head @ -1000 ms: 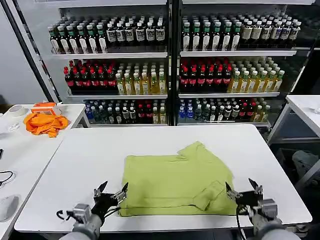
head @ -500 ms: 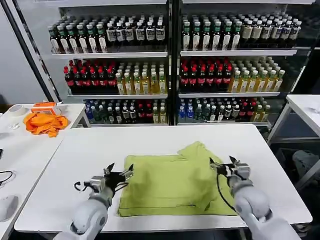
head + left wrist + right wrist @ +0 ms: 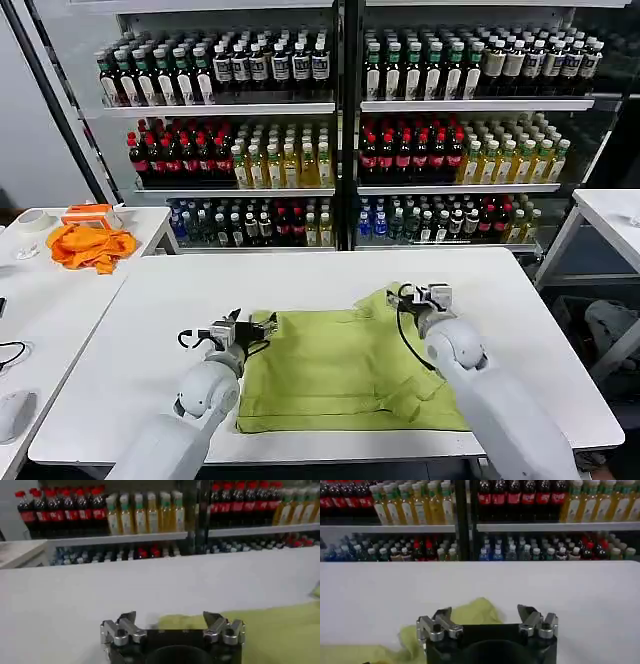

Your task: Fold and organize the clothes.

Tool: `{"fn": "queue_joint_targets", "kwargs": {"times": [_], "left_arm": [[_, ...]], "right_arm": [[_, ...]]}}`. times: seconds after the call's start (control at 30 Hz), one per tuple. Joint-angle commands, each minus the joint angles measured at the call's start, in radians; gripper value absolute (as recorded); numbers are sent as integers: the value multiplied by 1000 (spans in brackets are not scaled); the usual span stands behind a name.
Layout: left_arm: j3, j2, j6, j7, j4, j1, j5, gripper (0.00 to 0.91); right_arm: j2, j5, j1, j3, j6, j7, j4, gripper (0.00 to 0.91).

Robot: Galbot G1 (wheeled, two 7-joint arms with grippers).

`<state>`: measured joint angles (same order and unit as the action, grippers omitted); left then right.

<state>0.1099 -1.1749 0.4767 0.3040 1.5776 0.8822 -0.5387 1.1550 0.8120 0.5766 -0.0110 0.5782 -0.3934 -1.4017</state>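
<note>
Two grippers work the lime-green T-shirt [image 3: 350, 365] at the white table's [image 3: 150, 320] centre: left gripper [image 3: 250, 328], jaws open, at its far-left corner; right gripper [image 3: 422, 294], jaws open, over its far-right sleeve.

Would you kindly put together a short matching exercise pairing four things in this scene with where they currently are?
Things:
1. left gripper
2. right gripper
3. T-shirt
4. orange cloth

Places:
A. on the side table at the robot's left
B. open, at the shirt's far right bunched corner
C. spread on the white table
D. open, at the shirt's far left corner

Pairs: 1-D, 2-B, 3-C, 4-A
</note>
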Motion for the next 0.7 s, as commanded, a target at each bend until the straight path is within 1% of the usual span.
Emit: {"fn": "queue_joint_targets", "kwargs": {"times": [0.03,0.1,0.13,0.17,0.2,0.23,0.37,0.57,0.7], "left_arm": [[-27,-3,16,-1,-63,-52,-48,30],[-27,4,25,-15,-51,-45,-75,30],[-26,8,31,-24,-46,-40,-90,30],[-26,11,36,-35,-39,-36,-109,20],[-25,12,36,-38,-38,-34,-111,20],[-24,10,35,-38,-38,-31,-110,20],[-12,3,30,-40,-44,-21,-112,20],[-10,15,21,-45,-32,-10,-122,20],[-5,16,14,-54,-22,-5,-130,20]], "right_arm": [[48,67,-129,-62,2,-4,176,907],[52,69,-132,-64,2,-3,192,907],[54,74,-133,-64,2,-4,200,877],[55,79,-134,-64,2,-5,205,484],[58,91,-133,-61,2,-3,213,222],[59,99,-131,-58,3,2,215,0],[65,117,-115,-44,2,8,234,0],[60,123,-96,-46,2,33,206,0],[61,122,-90,-46,2,35,197,0]]}}
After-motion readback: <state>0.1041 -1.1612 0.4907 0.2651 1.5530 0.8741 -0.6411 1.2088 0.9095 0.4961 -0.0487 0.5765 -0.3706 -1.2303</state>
